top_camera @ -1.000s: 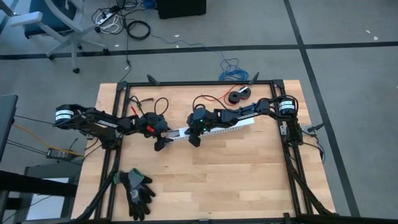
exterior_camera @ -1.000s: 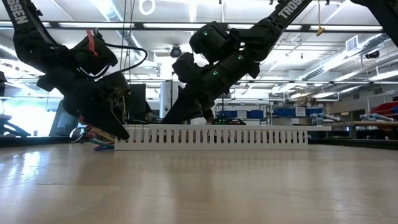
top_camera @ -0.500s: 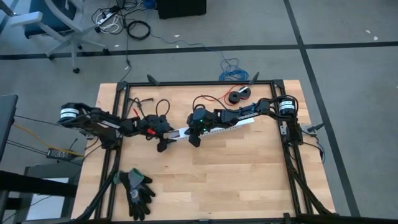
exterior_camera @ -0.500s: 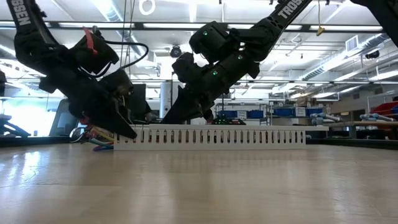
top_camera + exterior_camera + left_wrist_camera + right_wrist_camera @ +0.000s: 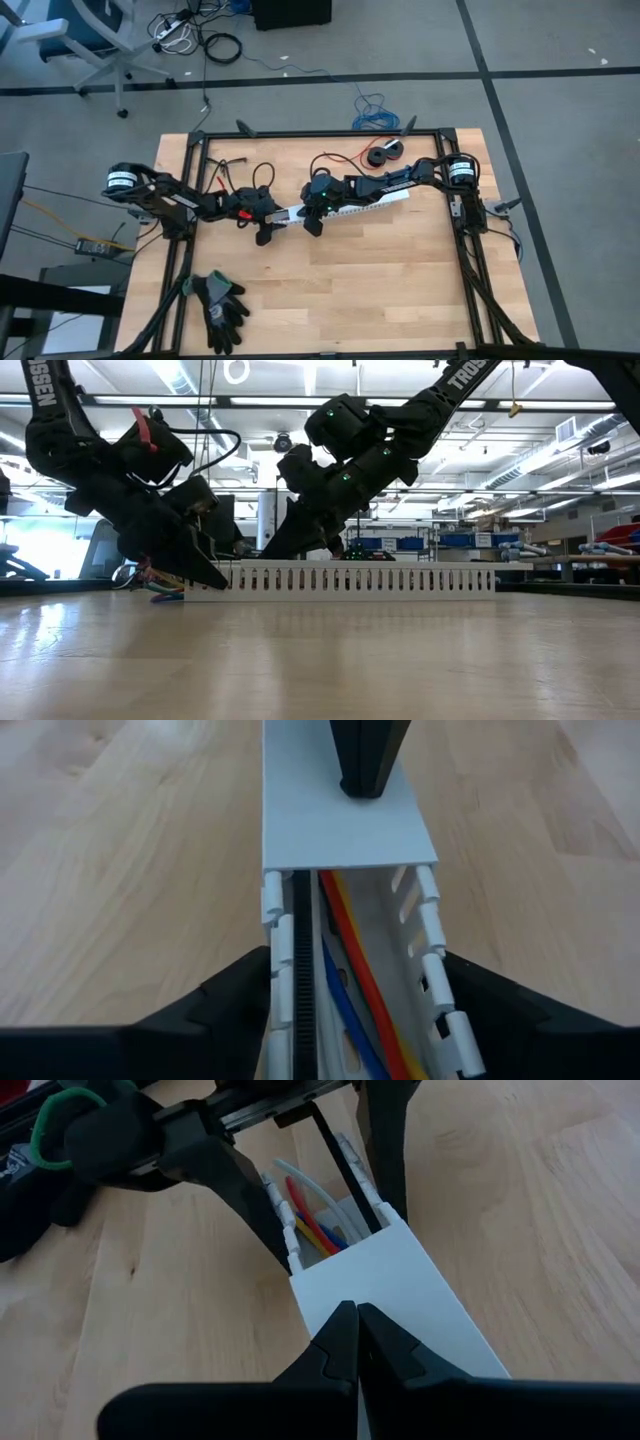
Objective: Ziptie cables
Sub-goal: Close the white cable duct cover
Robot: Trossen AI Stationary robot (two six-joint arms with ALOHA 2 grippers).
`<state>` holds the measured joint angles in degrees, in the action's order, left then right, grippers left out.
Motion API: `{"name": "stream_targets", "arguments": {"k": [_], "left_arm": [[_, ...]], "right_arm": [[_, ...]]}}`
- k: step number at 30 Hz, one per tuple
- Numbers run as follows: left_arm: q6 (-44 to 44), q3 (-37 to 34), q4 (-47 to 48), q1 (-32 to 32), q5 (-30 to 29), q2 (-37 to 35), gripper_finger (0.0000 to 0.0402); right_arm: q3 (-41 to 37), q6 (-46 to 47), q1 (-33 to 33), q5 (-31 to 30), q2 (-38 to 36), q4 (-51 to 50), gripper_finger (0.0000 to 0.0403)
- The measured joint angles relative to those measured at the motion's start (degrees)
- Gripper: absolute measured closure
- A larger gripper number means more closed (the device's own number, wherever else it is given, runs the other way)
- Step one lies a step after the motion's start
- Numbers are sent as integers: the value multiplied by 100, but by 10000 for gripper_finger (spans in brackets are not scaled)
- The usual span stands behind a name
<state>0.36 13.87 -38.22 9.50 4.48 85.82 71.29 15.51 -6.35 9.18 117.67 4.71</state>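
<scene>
Two dark six-joint robot arms reach toward each other over the middle of the table, grippers close together.

The left arm stretches in low from the left edge; its dark two-finger left gripper [image 5: 266, 226] tilts steeply downward, its fingers [image 5: 215, 1005] spread wide apart with the tips at the tabletop. The right arm extends from the right edge, bent at the elbow; the dark two-finger right gripper [image 5: 312, 218] points down with both fingers [image 5: 340, 1342] pressed together, tips meeting.

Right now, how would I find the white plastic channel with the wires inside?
Look at the wooden table, near its far edge between the two arms. The white slotted channel lies flat there, comb-like slits along its sides, coloured cables running inside.
</scene>
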Motion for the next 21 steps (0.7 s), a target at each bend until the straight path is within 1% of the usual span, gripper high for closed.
{"name": "stream_targets", "arguments": {"k": [9,13,17,21], "left_arm": [[-17,0,11,-2,-86,0,155],[-106,5,12,-2,-125,0,155],[-131,11,15,-2,-143,2,156],[-131,11,20,-2,-146,2,156]], "right_arm": [[0,-20,0,-8,0,2,403],[-4,-133,0,-73,-158,-91,403],[-25,-310,4,-291,-557,-767,403],[-25,-365,-14,-682,-973,-2087,403]]}}
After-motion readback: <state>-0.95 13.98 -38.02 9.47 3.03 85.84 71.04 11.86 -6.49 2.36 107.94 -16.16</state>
